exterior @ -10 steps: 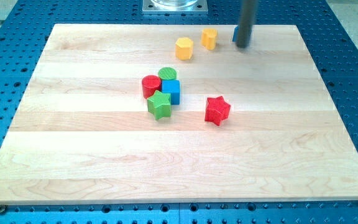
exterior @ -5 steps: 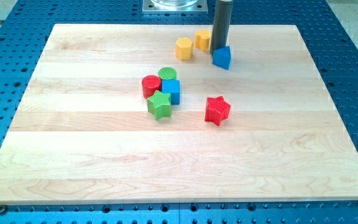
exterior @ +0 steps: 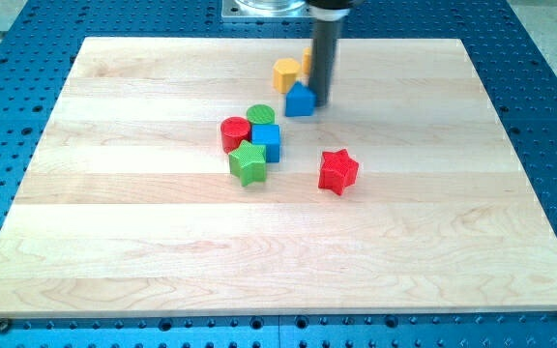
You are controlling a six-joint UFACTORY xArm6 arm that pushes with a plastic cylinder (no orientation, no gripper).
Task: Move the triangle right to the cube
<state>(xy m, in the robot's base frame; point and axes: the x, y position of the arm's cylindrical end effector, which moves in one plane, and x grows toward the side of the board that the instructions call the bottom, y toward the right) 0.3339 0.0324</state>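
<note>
Nearest the view's bottom the wooden table (exterior: 259, 261) lies bare. Next comes the red star (exterior: 337, 170), alone toward the view's right, and a tight cluster at the middle: the green star (exterior: 248, 162), the blue cube (exterior: 266, 141), the red cylinder (exterior: 234, 133) and the green cylinder (exterior: 260, 117), all touching or nearly so.

Beyond them sits the blue triangle (exterior: 300, 99), above and to the right of the cube and still apart from it. My tip (exterior: 319, 101) rests against the triangle's right side. I carry no jaws at all, only this rod, so there is nothing to open or close.

I judge the push to be under way but unfinished: the triangle must end just right of the cube. The next move, I think, calls for nudging it down the view from its far side, with little leftward drift, or it would strike the green cylinder or the cube.

Farthest off, a yellow block (exterior: 286, 73) sits close behind the triangle, and another yellow block (exterior: 308, 61) is partly hidden by my rod.
</note>
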